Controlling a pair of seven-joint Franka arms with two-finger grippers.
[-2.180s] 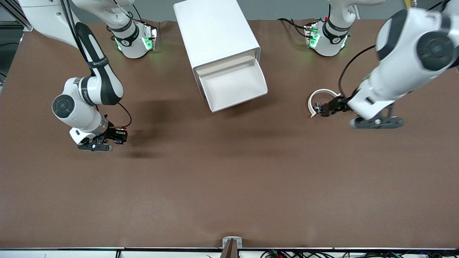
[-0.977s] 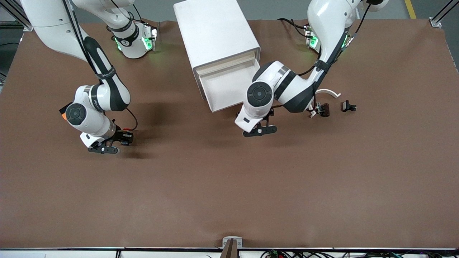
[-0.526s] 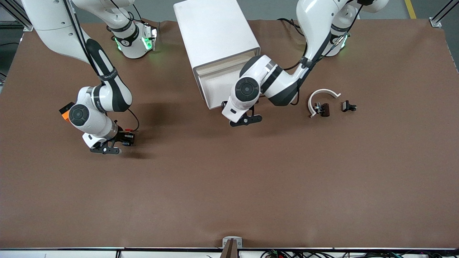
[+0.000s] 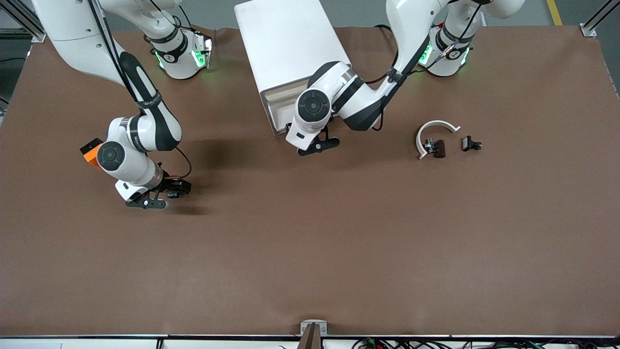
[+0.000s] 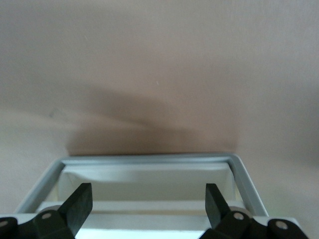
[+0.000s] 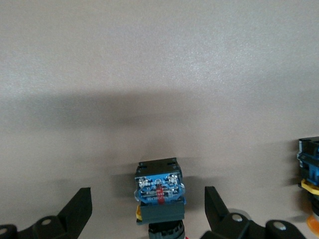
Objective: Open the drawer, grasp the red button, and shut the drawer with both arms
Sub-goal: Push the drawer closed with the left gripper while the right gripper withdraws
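The button (image 6: 158, 186) lies on the brown table between my right gripper's (image 6: 148, 206) fingers, its blue contact block pointing away and a bit of red showing at its cap end. That gripper is open and low over the table toward the right arm's end (image 4: 167, 193). The white cabinet (image 4: 290, 43) stands at the middle back with its drawer (image 5: 149, 162) partly out. My left gripper (image 4: 315, 143) is open at the drawer's front rim, its fingers (image 5: 79, 201) spread above the rim. The left arm hides most of the drawer in the front view.
A second button with a yellow-orange cap (image 6: 311, 199) lies close beside the right gripper. An orange box (image 4: 89, 152) shows under the right arm's wrist. Toward the left arm's end lie a white curved piece (image 4: 433, 128), a dark part (image 4: 437, 148) and a small black part (image 4: 471, 144).
My right gripper has opened and let go of the button on the table. My left arm has swung from beside the white curved piece to the drawer's front, and the drawer sits farther in.
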